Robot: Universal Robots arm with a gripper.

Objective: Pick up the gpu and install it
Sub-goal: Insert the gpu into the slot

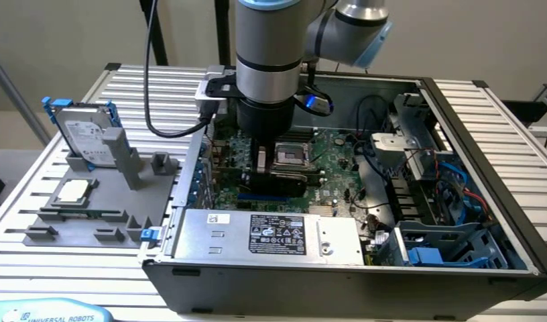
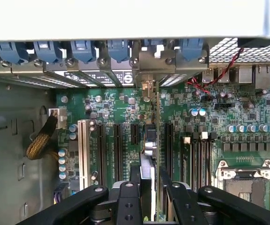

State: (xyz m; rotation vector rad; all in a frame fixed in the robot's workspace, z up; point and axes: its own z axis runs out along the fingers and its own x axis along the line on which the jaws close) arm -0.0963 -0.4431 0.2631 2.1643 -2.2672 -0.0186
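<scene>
The gpu (image 2: 149, 140) stands on edge over the green motherboard (image 2: 116, 108), among the black expansion slots. Its silver end bracket (image 2: 146, 70) reaches the row of rear slot openings. My gripper (image 2: 150, 177) is shut on the card, one black finger on each face. In the exterior view, the gripper (image 1: 271, 159) reaches down inside the open computer case (image 1: 488, 154), with the dark card (image 1: 278, 181) below it, beside the CPU socket (image 1: 296, 155). Whether the card's edge is fully in a slot is hidden.
On the exterior view's left, a grey fixture (image 1: 94, 221) holds a silver hard drive with blue rails (image 1: 84, 134) and a small square CPU chip (image 1: 74, 191). The power supply (image 1: 265, 235) sits at the case's front. Cables and a blue drive cage (image 1: 434, 248) crowd the right.
</scene>
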